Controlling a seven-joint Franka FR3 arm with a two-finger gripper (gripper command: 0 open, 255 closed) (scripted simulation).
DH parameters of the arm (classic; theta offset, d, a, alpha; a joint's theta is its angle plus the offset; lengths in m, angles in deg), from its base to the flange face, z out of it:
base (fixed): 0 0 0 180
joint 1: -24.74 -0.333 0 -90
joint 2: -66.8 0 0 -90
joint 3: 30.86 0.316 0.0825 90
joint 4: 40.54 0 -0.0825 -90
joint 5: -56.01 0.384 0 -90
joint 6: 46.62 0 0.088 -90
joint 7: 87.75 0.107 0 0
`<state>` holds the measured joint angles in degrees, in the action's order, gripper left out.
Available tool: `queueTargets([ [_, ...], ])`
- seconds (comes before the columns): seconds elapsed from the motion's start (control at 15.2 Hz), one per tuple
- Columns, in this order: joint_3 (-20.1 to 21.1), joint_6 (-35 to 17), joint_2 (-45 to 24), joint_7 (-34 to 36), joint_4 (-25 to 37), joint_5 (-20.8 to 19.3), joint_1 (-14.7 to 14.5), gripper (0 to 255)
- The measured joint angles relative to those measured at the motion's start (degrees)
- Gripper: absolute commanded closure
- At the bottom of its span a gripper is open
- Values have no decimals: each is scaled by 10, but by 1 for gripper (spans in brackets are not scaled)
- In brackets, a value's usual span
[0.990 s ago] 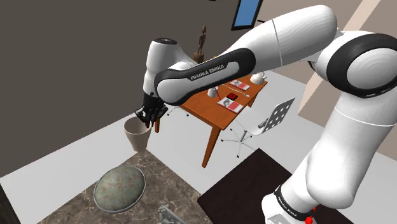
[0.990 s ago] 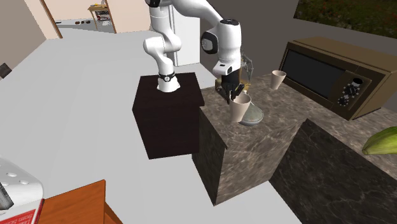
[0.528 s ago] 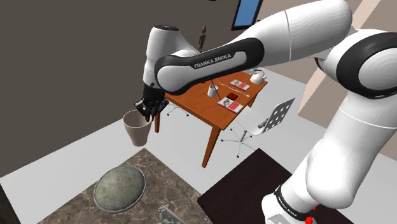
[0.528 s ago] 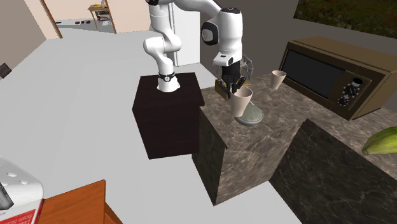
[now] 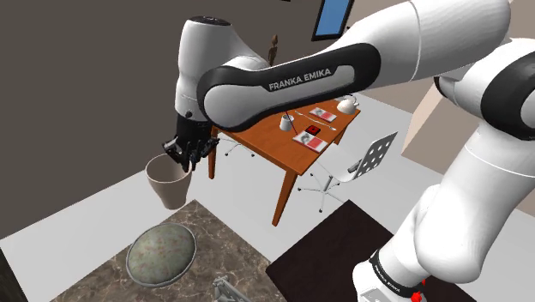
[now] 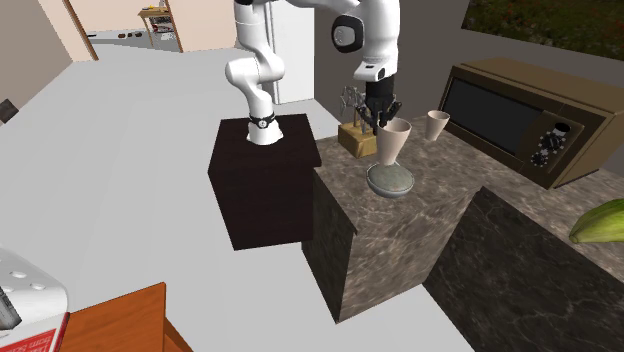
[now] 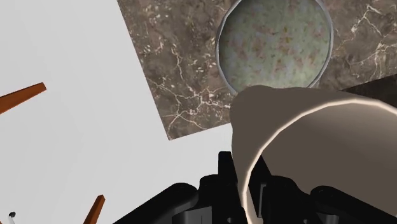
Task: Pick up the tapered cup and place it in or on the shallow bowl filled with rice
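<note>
tapered cup (image 5: 168, 182) clasped in claw (image 5: 183, 157), above bowl (image 5: 160, 254)

The bowl (image 6: 390, 181) is left unobstructed on the counter (image 6: 445, 205); a knife block (image 6: 355, 139) and second cup (image 6: 437, 125) are stood behind.

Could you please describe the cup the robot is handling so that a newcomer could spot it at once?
Find the dark marbled counter, then the round, mottled grey-green bowl on it. Hanging in the air above that bowl is a beige tapered cup, clasped at its rim by the black gripper; its lookalike stands on the counter by the microwave.
</note>
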<state>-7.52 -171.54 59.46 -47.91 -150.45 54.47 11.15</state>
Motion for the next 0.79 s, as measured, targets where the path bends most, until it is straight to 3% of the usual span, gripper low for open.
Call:
queueTargets([
  [0.4,30,36,5,76,31,-13,-41,255],
  [0.79,32,-1,-7,90,4,-22,-47,255],
])
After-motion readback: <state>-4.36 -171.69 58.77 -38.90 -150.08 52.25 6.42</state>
